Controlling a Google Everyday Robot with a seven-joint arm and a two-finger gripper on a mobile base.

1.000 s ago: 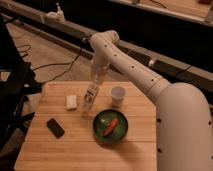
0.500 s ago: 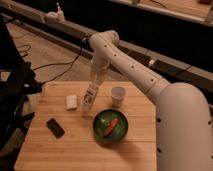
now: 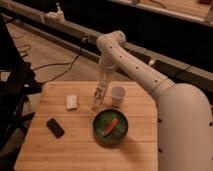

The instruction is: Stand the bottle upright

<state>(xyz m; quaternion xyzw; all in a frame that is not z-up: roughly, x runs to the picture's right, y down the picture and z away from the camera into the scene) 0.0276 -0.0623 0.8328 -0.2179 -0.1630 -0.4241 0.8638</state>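
Bottle near-upright, slightly tilted, base on desk between block and cup. Claw at its top; shut. Likely light, slick, tippy: hold near cap.

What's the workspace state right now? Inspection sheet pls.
Surface: wooden table, no spills seen.
Job's things: bottle tilted, between white block and cup, not yet standing free.
Clutter: white block; white cup; green bowl holding an orange-red item; black device.
Grippers: gripper at the bottle's top.
Cables: black cables on floor behind table.
Surroundings: dark rail behind; black frame on the left.
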